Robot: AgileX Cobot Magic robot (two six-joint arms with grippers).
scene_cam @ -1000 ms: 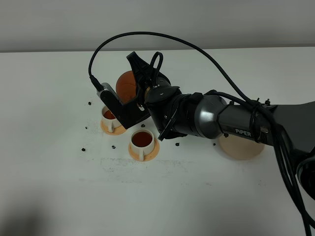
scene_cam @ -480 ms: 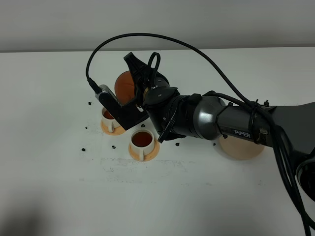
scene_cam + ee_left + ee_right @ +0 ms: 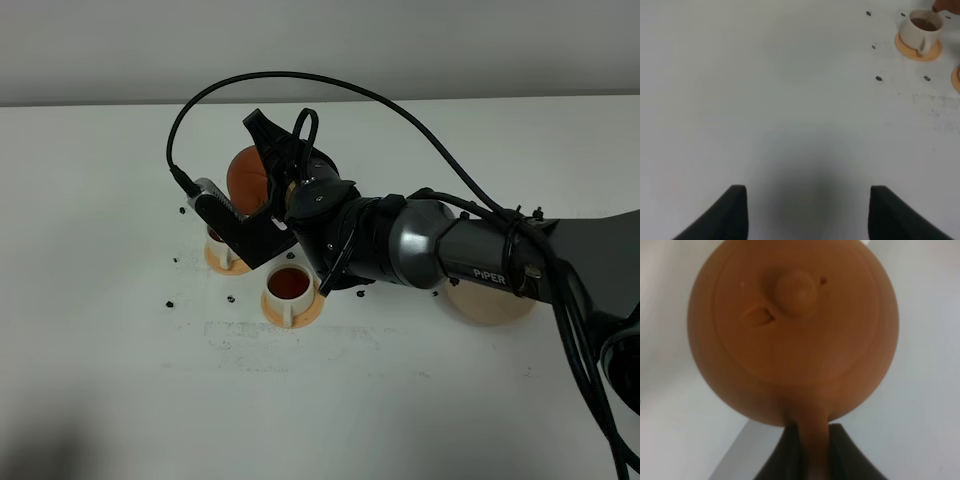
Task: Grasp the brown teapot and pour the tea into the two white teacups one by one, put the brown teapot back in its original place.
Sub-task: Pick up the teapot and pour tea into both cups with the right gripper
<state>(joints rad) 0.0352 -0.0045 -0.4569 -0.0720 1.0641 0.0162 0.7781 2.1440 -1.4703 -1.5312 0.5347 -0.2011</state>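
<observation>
My right gripper (image 3: 275, 175) is shut on the loop handle of the brown teapot (image 3: 245, 175) and holds it tilted above the left white teacup (image 3: 220, 250), which the wrist camera mostly hides. The right teacup (image 3: 290, 290) stands on its orange saucer (image 3: 312, 310) with dark tea (image 3: 289, 283) in it. In the right wrist view the teapot (image 3: 792, 330) fills the frame, its handle between the fingers (image 3: 840, 455). The left wrist view shows the left teacup (image 3: 923, 27) holding tea. My left gripper (image 3: 807, 215) is open over bare table. The beige coaster (image 3: 490, 305) lies half hidden under the right arm.
Small dark specks (image 3: 170, 300) dot the white table (image 3: 150, 380) around the cups. The right arm's black cable (image 3: 400, 100) arcs above the teapot. A grey wall (image 3: 320, 40) bounds the far edge.
The right gripper has barely moved, still holding the teapot tilted over the left teacup. The cups and the coaster have not moved.
</observation>
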